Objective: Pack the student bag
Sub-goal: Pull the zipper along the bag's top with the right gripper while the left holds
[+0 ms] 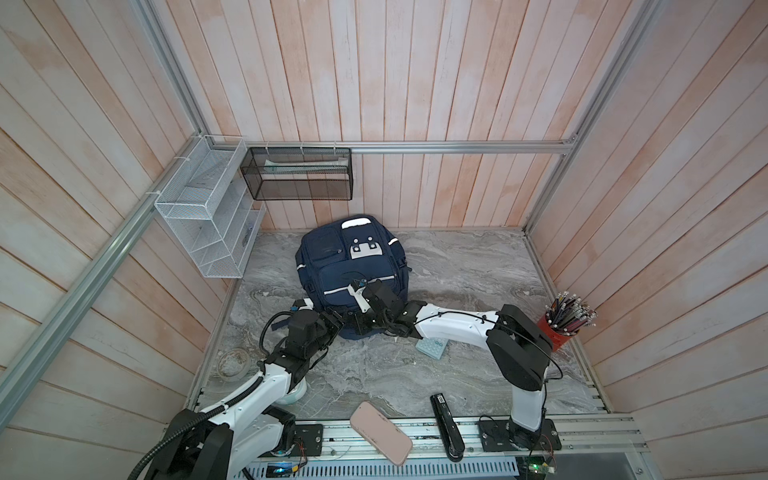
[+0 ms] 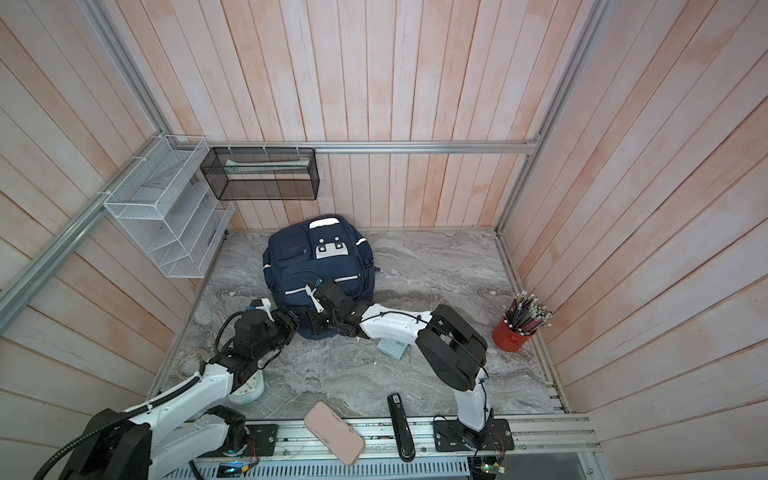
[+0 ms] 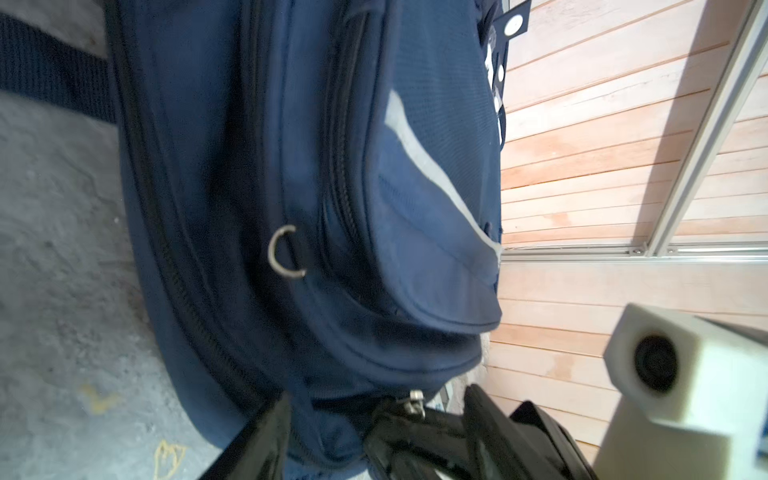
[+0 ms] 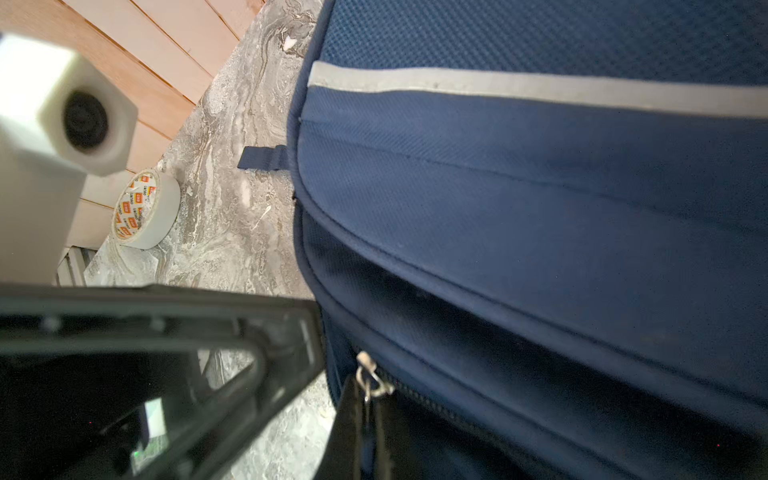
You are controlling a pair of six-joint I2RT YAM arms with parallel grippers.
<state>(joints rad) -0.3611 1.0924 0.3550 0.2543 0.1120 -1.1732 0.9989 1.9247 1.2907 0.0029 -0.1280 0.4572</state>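
In right hand point(image 4: 368, 411), the student bag point(image 4: 540, 208) zipper pull point(image 4: 371, 374): wrist views only.

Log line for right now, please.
student bag: on table | right hand: shut on zipper pull | left hand: open at bag's near edge

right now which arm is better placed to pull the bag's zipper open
Right. The right gripper is shut on the zipper pull of the student bag. The left gripper has its jaws apart at the bag's lower edge, likely better for steadying it.
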